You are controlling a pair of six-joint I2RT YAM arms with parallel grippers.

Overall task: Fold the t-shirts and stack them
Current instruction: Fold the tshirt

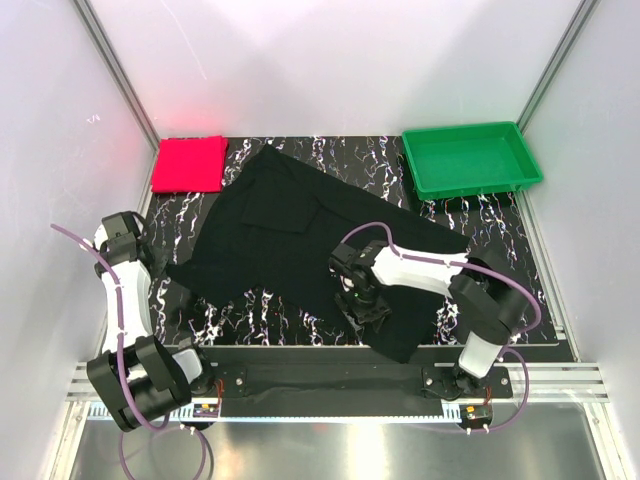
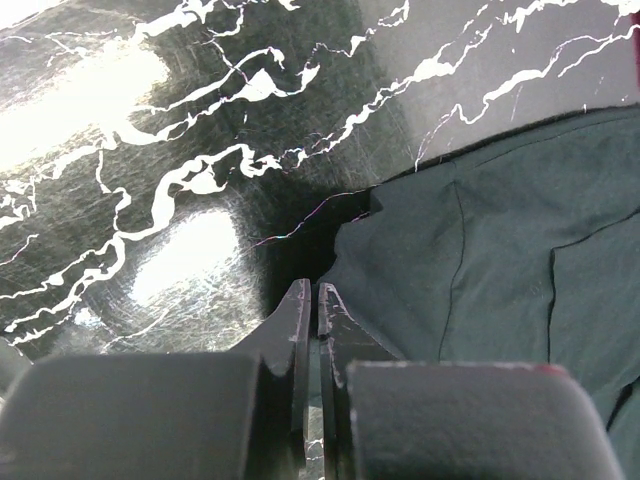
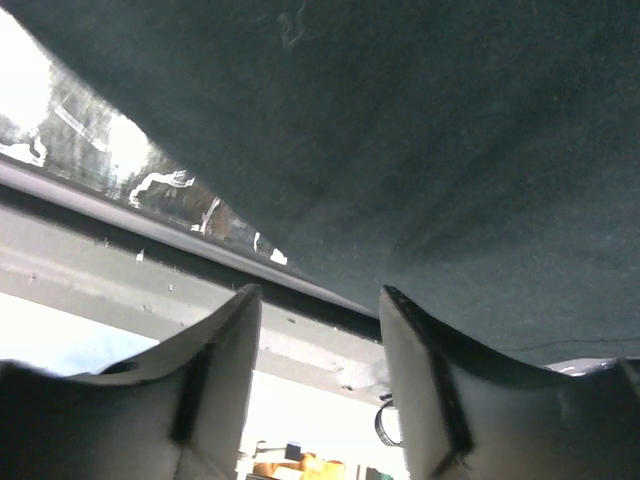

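The black shirt (image 1: 270, 240) lies spread and slanted across the middle of the bench (image 1: 480, 215), rumpled, with a loose flap near its centre. Its near right corner reaches the bench's near edge. The red shirt (image 1: 188, 165) sits folded at the far left, just beside the black one's far tip.

The right claw (image 3: 320, 291) is spread over the near hem, with nothing between its fingers (image 3: 225, 350). The left claw (image 2: 312, 290) is pressed together at the shirt's left corner. Whether it has any cloth caught, I cannot tell.

Risks from here, as I judge them:
- The right claw may bite too shallow and pinch air or only a thread of hem. The cloth would then slip out on the lift.
- If it presses in too deep, it could gather both layers or bunch the fabric into a lump, and the fold would come out crooked.
- If the left claw holds nothing, only one side would rise. The shirt would then swing and twist rather than fold flat.
- A pull toward the near side could drag the hem over the bench edge.
- A sweep toward the far left could nudge the red shirt out of its fold.
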